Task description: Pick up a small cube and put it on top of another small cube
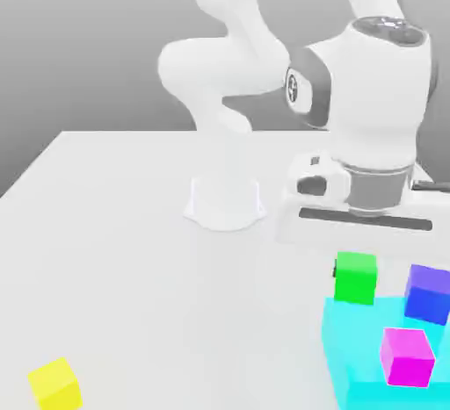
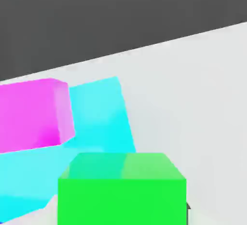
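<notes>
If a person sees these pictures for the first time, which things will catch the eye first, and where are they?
First, the big white robot arm leaning over the exterior view's right side, with the bright green cube directly under its hand. Next, the colour cluster there: a large cyan block bearing a magenta cube, with a blue-violet cube behind. A lone yellow cube sits far off at the lower left.

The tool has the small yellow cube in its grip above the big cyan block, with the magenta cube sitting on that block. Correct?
Not quite: the cube in the tool is the small bright green cube, not a yellow one. The exterior view shows the small yellow cube lying loose on the white table, far towards that view's left. The rest holds: the small magenta cube sits on the large cyan block.
</notes>
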Robot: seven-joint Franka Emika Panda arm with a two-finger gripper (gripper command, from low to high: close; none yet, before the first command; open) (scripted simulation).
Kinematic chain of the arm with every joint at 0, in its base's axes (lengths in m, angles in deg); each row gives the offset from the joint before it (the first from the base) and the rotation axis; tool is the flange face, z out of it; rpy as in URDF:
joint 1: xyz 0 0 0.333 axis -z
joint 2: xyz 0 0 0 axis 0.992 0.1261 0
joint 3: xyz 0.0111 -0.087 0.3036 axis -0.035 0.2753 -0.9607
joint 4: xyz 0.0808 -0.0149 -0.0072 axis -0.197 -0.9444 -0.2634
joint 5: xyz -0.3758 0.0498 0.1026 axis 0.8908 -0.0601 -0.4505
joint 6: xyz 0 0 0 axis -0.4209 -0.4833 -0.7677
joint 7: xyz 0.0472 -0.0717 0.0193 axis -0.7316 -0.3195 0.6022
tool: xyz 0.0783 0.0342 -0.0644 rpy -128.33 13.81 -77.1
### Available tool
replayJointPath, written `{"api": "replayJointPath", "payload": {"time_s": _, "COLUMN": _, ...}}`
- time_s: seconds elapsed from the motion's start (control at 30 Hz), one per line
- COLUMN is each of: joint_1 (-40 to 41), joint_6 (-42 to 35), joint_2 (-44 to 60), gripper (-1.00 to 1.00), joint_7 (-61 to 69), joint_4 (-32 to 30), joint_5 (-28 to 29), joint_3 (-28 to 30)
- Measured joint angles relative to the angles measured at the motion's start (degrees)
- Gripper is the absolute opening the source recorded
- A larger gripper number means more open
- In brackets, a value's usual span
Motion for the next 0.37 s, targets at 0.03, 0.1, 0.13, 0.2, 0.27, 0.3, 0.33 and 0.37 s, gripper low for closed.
{"api": "replayJointPath", "payload": {"time_s": 0.03, "joint_1": -2.03, "joint_6": -1.23, "joint_2": -0.38, "gripper": -1.00, "joint_7": -2.82, "joint_4": 0.75, "joint_5": 0.01, "joint_3": -0.99}}
{"api": "replayJointPath", "payload": {"time_s": 0.1, "joint_1": -5.41, "joint_6": -2.79, "joint_2": -0.57, "gripper": -1.00, "joint_7": -7.80, "joint_4": 1.90, "joint_5": 0.27, "joint_3": -2.51}}
{"api": "replayJointPath", "payload": {"time_s": 0.13, "joint_1": -6.24, "joint_6": -2.10, "joint_2": 0.23, "gripper": -1.00, "joint_7": -9.19, "joint_4": 1.94, "joint_5": 0.80, "joint_3": -2.44}}
{"api": "replayJointPath", "payload": {"time_s": 0.2, "joint_1": -7.47, "joint_6": 0.73, "joint_2": 2.71, "gripper": -1.00, "joint_7": -10.84, "joint_4": 1.47, "joint_5": 2.04, "joint_3": -1.65}}
{"api": "replayJointPath", "payload": {"time_s": 0.27, "joint_1": -6.92, "joint_6": 4.40, "joint_2": 5.72, "gripper": -1.00, "joint_7": -11.86, "joint_4": 0.70, "joint_5": 3.17, "joint_3": -1.04}}
{"api": "replayJointPath", "payload": {"time_s": 0.3, "joint_1": -6.88, "joint_6": 5.42, "joint_2": 6.56, "gripper": 1.00, "joint_7": -12.12, "joint_4": 0.48, "joint_5": 3.48, "joint_3": -0.98}}
{"api": "replayJointPath", "payload": {"time_s": 0.33, "joint_1": -6.89, "joint_6": 5.42, "joint_2": 6.56, "gripper": 1.00, "joint_7": -12.12, "joint_4": 0.48, "joint_5": 3.48, "joint_3": -0.98}}
{"api": "replayJointPath", "payload": {"time_s": 0.37, "joint_1": -6.89, "joint_6": 5.42, "joint_2": 6.56, "gripper": 1.00, "joint_7": -12.12, "joint_4": 0.48, "joint_5": 3.48, "joint_3": -0.98}}
